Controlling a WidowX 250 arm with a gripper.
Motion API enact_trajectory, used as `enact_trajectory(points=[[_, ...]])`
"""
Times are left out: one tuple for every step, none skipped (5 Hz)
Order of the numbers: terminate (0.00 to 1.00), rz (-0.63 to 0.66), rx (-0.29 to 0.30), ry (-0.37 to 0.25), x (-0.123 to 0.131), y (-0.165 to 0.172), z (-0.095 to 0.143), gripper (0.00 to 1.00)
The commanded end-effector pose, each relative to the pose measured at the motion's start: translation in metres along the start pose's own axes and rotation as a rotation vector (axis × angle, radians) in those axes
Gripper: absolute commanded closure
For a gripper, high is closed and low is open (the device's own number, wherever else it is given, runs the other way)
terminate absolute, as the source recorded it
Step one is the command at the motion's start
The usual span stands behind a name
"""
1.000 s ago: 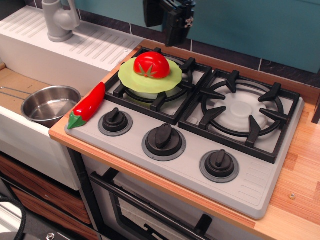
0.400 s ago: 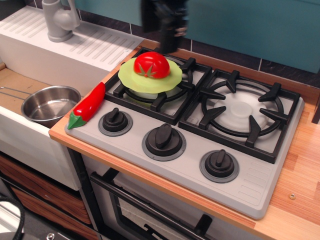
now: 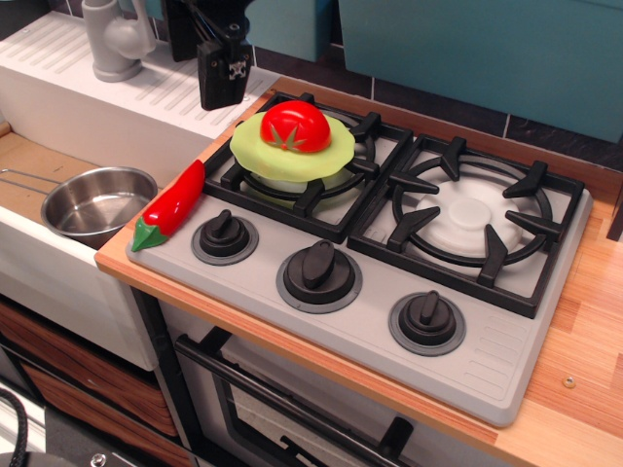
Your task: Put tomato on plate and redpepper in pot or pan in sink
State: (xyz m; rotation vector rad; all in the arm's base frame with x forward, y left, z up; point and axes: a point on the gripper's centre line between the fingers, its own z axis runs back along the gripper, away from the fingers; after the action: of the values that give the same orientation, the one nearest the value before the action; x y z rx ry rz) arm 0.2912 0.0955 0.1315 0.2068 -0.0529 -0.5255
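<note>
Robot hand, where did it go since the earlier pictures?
The hand moved left, from behind the tomato to over the sink's draining board, nearer the pepper. It holds nothing. Tomato, plate, pepper and pot stayed put.

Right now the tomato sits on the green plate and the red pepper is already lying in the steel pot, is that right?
Not quite: the red pepper lies on the stove's left edge, beside the steel pot, not in it. The tomato does sit on the green plate, as the observation.image view shows.
</note>
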Motion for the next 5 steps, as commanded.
enact_trajectory(points=[[0.0, 0.191, 0.081, 0.009, -0.028, 0.015, 0.003, 0.0], [0.0, 0.283, 0.098, 0.046, -0.038, 0.015, -0.008, 0.0], [0.0, 0.331, 0.105, 0.068, -0.048, 0.012, -0.018, 0.0], [0.0, 0.333, 0.07, 0.051, -0.053, 0.011, -0.028, 0.0], [0.0, 0.302, -0.01, 0.006, -0.05, 0.012, -0.043, 0.0]])
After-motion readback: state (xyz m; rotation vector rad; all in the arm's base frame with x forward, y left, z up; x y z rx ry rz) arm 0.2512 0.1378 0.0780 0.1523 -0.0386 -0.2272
